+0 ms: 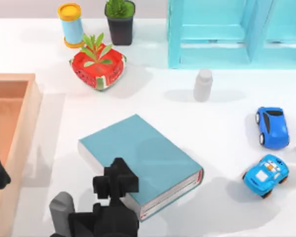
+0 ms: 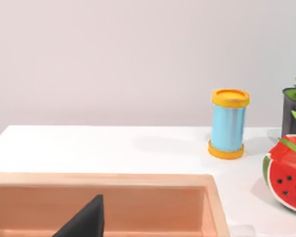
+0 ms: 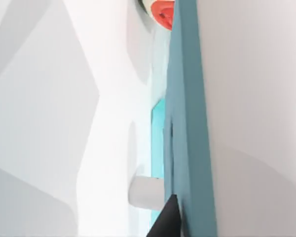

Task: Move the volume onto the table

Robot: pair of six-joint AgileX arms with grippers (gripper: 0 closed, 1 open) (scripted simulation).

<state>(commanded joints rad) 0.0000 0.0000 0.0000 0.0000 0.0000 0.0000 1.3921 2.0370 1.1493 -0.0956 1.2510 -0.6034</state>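
The volume [image 1: 140,158] is a thick hardcover with a plain teal-blue cover, white page edges and thin red trim, held above the white desk [image 1: 222,207] at centre, rotated diagonally. The right pincer [image 1: 117,178] is clenched on its 7 o'clock edge. The left arm is parked at 9 o'clock over the wooden tray [image 1: 24,128].

Right pincer [image 1: 119,174] holding volume [image 1: 143,153] above table [image 1: 222,207]
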